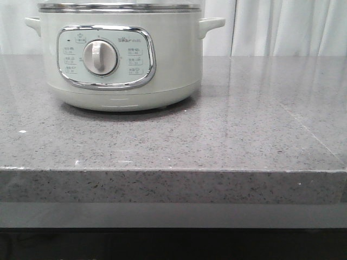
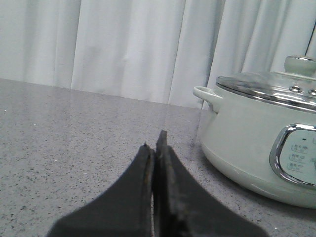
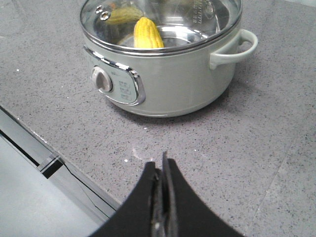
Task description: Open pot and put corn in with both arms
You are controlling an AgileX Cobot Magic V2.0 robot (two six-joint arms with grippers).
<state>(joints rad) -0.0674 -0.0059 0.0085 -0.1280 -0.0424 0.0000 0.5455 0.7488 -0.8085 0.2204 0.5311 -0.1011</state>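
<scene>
**One pot, one corn, two closed pincers**

One pot [image 1: 122, 59] is sitting on the grey speckled table [image 1: 244, 135]. It is big, round and pale green-white. In the front view it is standing at the far left part of the table, and its top is cut off by the edge of the picture. One shiny panel with one round silver dial [image 1: 100, 58] is facing the front. Two small handles are sticking out, one on each side.

One glass lid [image 3: 163, 19] is lying on the pot, with a metal ring around it. The left wrist view is showing one pale knob [image 2: 300, 64] on top of the lid.

One yellow corn [image 3: 148, 33] is lying inside the pot, under the glass lid. It is showing only in the right wrist view. A dull green shape is lying beside it, and it is too blurry to tell what it is.

There are two pincers, and neither is showing in the front view. The left pincer [image 2: 157, 143] is pressed shut with nothing in it. It is hanging low over the bare table, and the pot is standing near it, off to one side, not touching.

The right pincer [image 3: 162, 165] is also pressed shut and is holding nothing. It is up above the table, looking down at the pot from the front. The pot and the corn are well apart from it, with bare table in between.

White curtains [image 2: 123, 44] are hanging behind the table.
</scene>
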